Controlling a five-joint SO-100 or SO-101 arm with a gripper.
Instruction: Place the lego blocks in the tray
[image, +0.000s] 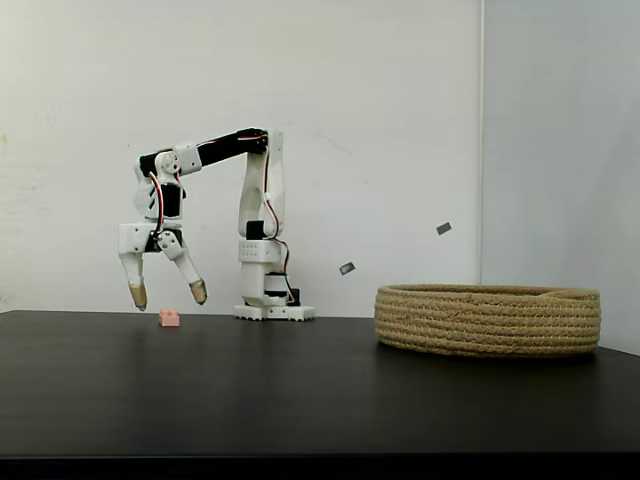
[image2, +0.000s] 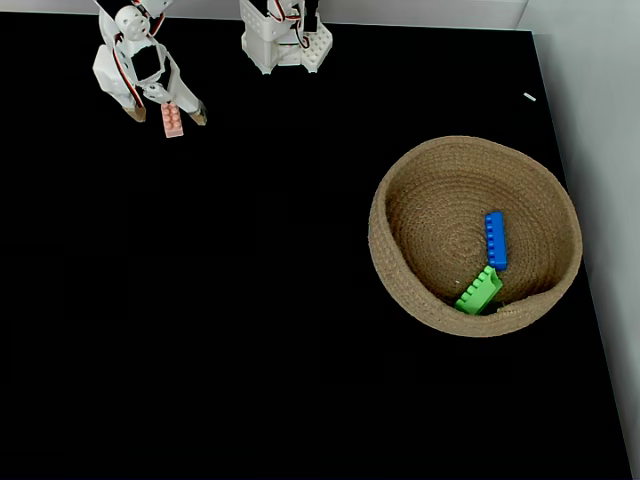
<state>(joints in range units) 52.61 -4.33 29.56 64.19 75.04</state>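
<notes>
A pale pink lego block (image: 170, 318) (image2: 173, 119) lies on the black table at the far left. My gripper (image: 168, 294) (image2: 168, 114) hangs open just above it, one fingertip on each side of the block and clear of it. The tray (image: 488, 320) (image2: 400, 290), a round coiled-rope basket, sits to the right. Inside it lie a blue lego block (image2: 495, 240) and a green lego block (image2: 479, 290) near the front wall.
The arm's white base (image: 273, 305) (image2: 285, 45) stands at the table's back edge, right of the gripper. A white wall runs behind and along the right side. Wide bare black tabletop (image2: 250, 300) spans between the pink block and the tray.
</notes>
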